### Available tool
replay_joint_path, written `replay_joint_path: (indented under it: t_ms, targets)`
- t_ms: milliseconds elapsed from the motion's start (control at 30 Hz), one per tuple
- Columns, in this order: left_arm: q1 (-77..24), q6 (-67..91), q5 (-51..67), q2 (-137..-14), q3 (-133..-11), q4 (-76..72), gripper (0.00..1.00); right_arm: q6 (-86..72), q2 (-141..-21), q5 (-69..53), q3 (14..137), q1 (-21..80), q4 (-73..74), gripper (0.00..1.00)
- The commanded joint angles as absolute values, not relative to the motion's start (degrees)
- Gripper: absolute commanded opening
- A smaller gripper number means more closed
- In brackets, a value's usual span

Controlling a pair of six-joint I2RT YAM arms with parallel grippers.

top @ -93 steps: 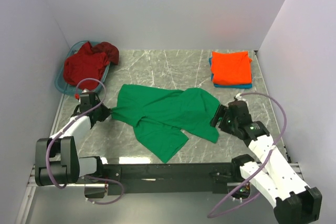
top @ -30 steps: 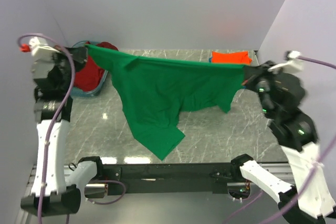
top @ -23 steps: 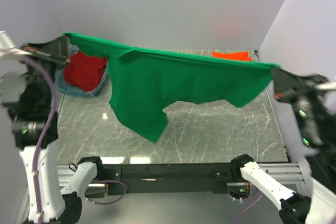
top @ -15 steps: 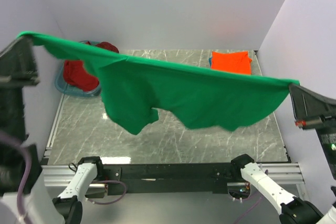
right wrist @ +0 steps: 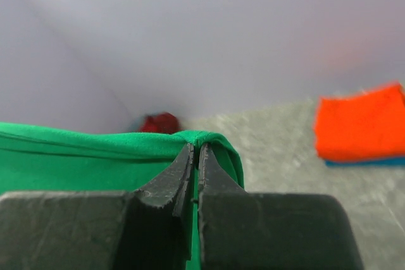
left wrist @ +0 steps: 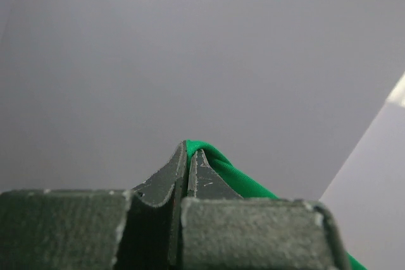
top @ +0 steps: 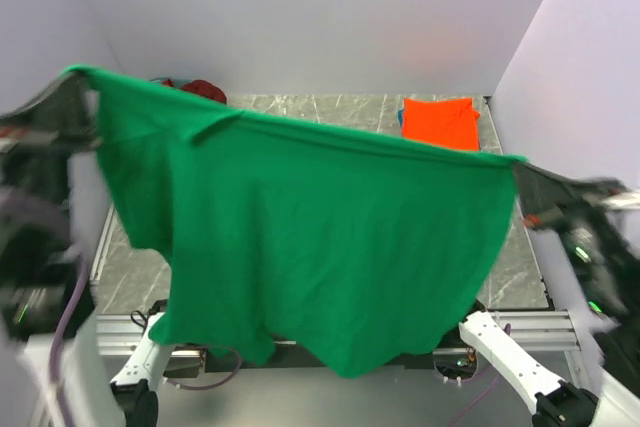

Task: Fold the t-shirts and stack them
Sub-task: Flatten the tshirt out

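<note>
A green t-shirt hangs spread wide in the air close to the top camera, hiding most of the table. My left gripper is shut on its upper left corner. My right gripper is shut on its upper right corner. A folded orange t-shirt lies on a blue one at the back right of the table. Part of a dark red t-shirt shows at the back left, and it also appears in the right wrist view as a red heap.
Pale walls close in the table at the back and on both sides. The orange stack sits near the right wall. The black rail at the near edge peeks out under the shirt's hem.
Both arms have lifted the green shirt off the table and drawn it taut. In the last half second it swung toward the near edge and now hangs full length, covering the table's middle.
</note>
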State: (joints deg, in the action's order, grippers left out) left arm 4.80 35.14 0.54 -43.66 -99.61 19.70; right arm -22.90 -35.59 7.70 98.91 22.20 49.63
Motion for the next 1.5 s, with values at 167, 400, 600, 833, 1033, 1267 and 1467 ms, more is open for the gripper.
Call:
replay_joint_path:
  t_ms: [167,400,600,833,1033,1267,1467]
  targets:
    - [5.01,35.51,10.85,-63.96,-68.77,-5.69,0.00,-22.68,-48.85,22.53,72.44,16.28,32.38,0.00]
    - [0.79,31.99,10.89,-92.23,-67.23,-8.25,0.00,-23.47,-73.15,2.82,61.08,2.12,17.06,0.00]
    - [-1.04,30.76,12.30,-108.87,-76.01,-7.12,0.00,-20.66,-91.46,0.18,68.02,1.05,15.21,0.00]
    - [-1.40,31.82,13.97,-114.87,-80.68,-6.33,0.00,-19.60,-99.58,0.62,74.09,0.88,16.08,0.00]
    - [-1.76,33.30,13.54,-113.03,-78.93,-5.19,0.00,-19.07,-100.37,0.61,75.67,0.88,17.22,0.00]
    - [-1.93,37.52,11.34,-104.86,-70.07,-2.29,0.00,-18.20,-98.44,1.41,75.85,0.88,21.27,0.00]
    - [-2.98,41.92,7.83,-95.46,-62.68,-0.18,0.00,-17.58,-96.59,2.63,75.85,0.79,24.34,0.00]
